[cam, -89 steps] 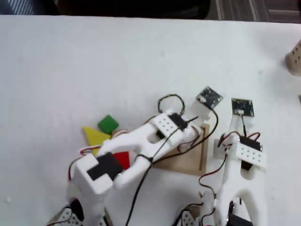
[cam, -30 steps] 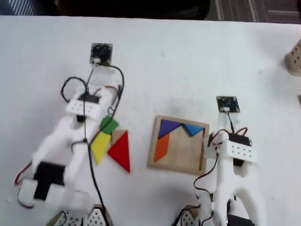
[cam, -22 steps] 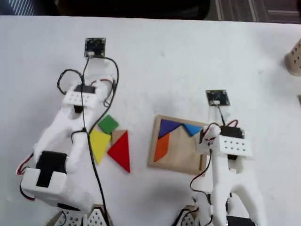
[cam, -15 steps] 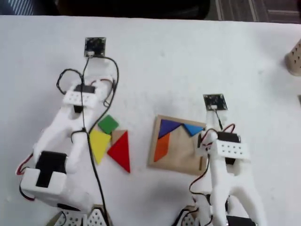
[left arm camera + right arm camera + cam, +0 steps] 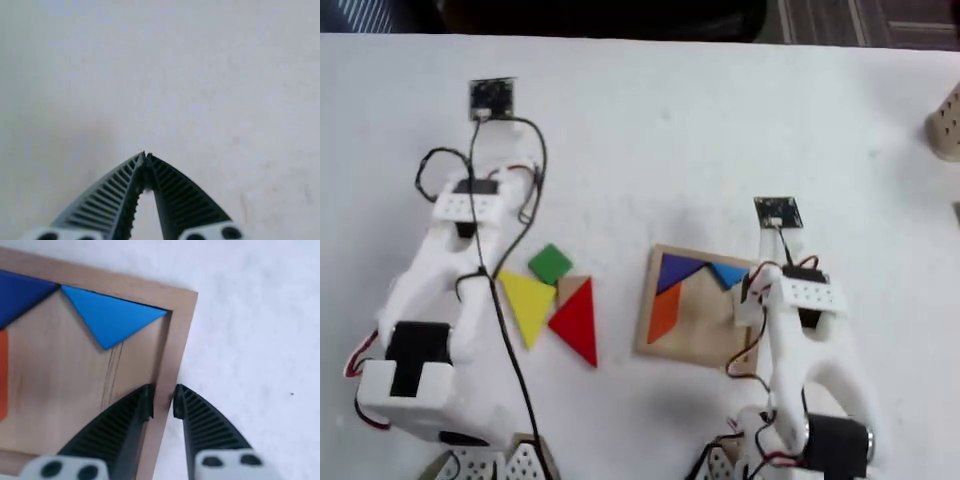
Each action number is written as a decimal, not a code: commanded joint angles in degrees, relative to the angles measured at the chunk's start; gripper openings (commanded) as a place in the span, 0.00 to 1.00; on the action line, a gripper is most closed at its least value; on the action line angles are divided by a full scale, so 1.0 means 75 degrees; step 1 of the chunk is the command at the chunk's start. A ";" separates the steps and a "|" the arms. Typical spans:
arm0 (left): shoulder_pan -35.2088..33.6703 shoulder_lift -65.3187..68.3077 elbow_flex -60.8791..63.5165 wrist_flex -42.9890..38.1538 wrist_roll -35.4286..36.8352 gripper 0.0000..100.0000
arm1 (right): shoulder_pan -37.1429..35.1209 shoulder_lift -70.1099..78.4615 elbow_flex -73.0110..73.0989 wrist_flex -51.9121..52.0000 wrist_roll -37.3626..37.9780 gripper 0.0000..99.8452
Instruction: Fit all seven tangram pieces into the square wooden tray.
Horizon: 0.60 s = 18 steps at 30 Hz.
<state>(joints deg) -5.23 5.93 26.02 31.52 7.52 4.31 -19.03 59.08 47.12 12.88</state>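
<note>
White arms [image 5: 440, 285], black cables [image 5: 541, 165]

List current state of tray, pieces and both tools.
wooden tray: partly filled.
dark blue triangle: seated in tray.
light blue triangle: seated in tray.
orange piece: seated in tray.
green square: loose on table.
yellow triangle: loose on table.
red triangle: loose on table.
left tool: shut, empty.
right tool: appears shut on tray rim.

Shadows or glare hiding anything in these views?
High view: even light, no glare, tray readable. Left wrist view: faint shadow on the table beside the left gripper. Right wrist view: thin rim shadow along the light-blue triangle, nothing hidden.
</note>
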 commanded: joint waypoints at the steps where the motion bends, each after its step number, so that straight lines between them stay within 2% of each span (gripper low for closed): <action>1: -0.0322 -0.0100 -0.0492 0.0434 0.0070 0.02 | 0.0006 0.0604 -0.0785 0.0311 0.0000 0.08; 4: -0.0522 -0.0100 -0.0598 0.0844 0.0070 0.02 | -0.0018 0.0709 -0.0926 0.0440 0.0012 0.07; 7: -0.0768 -0.0100 -0.0621 0.1008 0.0070 0.02 | -0.0275 0.0697 -0.0903 0.0440 0.0012 0.01; 12: -0.1225 -0.0088 -0.0563 0.1102 0.0070 0.02 | -0.0709 0.0627 -0.0926 0.0545 -0.0070 0.02; 18: -0.1670 -0.0088 -0.0563 0.1325 0.0070 0.02 | -0.1178 0.0615 -0.0996 0.0545 -0.0809 0.02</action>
<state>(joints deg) -16.13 5.93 24.62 40.92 7.52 -1.58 -13.93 53.71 50.81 9.27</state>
